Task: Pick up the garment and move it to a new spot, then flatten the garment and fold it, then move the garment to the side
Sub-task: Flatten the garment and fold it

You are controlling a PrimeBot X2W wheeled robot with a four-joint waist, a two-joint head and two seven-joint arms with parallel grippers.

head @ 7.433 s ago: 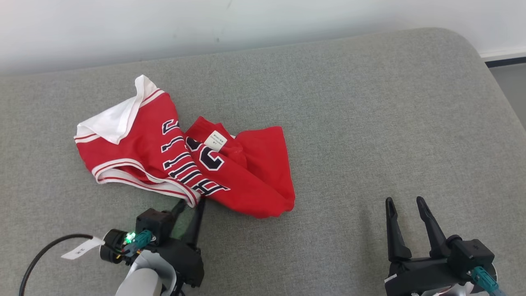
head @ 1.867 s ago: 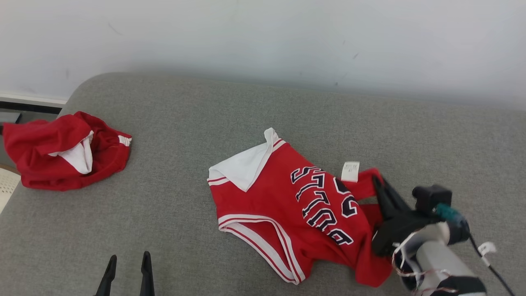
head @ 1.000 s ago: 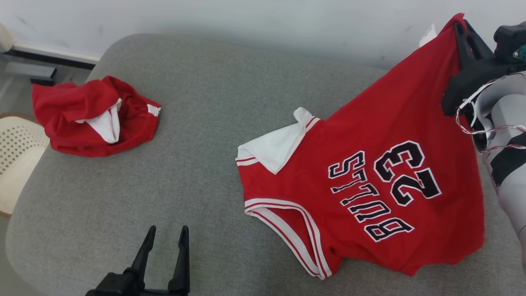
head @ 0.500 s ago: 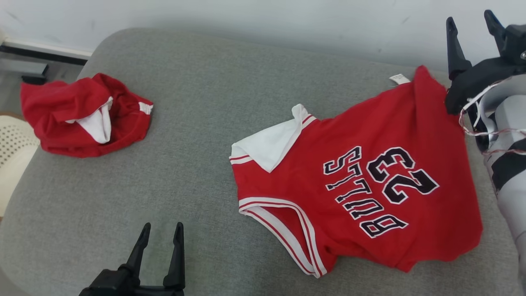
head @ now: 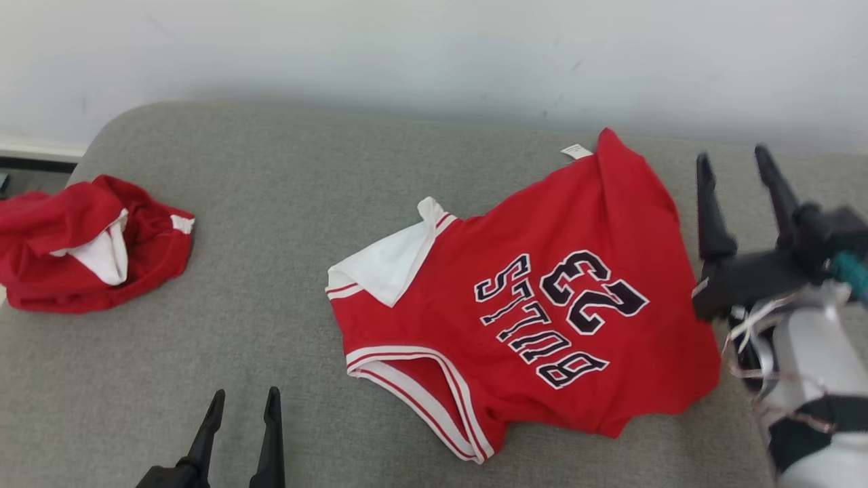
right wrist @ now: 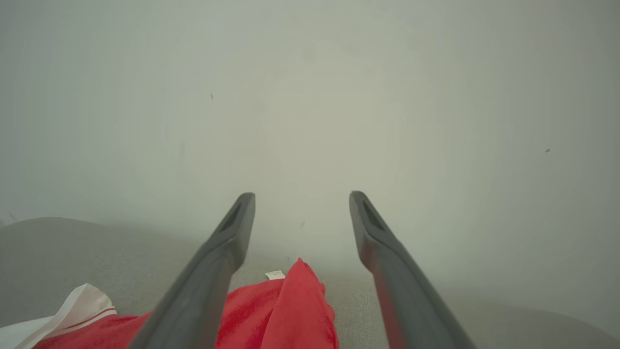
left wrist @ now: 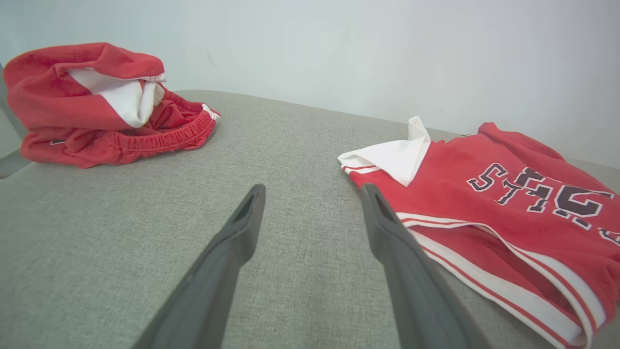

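Observation:
The garment is a red jersey with white trim and dark lettering, lying spread on the grey cushion, one white corner folded over at its left. It also appears in the left wrist view, the garment at right, and under the fingers in the right wrist view, the garment. My right gripper stands open just right of the jersey's far edge, holding nothing; the right gripper points at the wall. My left gripper is open near the front edge, left of the jersey, and the left gripper has nothing between its fingers.
A second red and white garment lies bunched at the cushion's far left; the same bunched garment shows in the left wrist view. A pale wall runs behind the cushion. Bare cushion lies between the two garments.
My right gripper opened and let go of the jersey's corner, which dropped onto the cushion. The gripper then moved to the jersey's right. The head camera also shifted.

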